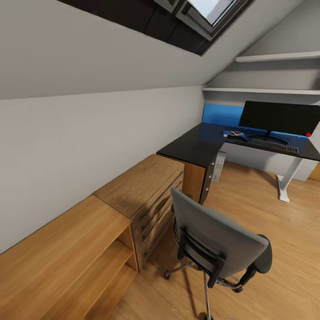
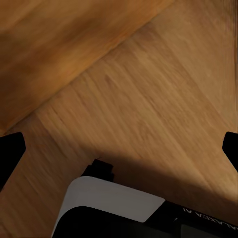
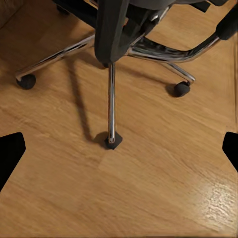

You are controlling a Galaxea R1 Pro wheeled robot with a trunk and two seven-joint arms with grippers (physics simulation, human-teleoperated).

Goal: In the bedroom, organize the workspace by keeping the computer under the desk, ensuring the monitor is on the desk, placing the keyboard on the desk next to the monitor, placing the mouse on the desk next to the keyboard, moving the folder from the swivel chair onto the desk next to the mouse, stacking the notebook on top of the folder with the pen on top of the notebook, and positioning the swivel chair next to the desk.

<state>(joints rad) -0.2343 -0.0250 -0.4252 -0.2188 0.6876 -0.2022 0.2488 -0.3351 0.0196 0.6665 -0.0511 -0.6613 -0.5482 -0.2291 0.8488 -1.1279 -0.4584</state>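
Swivel chair [image 1: 220, 242] stands apart from desk [image 1: 195, 149] (open floor between); both fingers spread wide.

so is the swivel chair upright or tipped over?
Upright. The swivel chair stands with its back to the camera, and the right wrist view shows its chrome base with castors on the wood floor.

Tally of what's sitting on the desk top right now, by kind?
On the desk, head view:
monitor: 1
keyboard: 1
blue folder with a small dark item on it, too small to identify: 1
Total: 3, plus that unidentified item.
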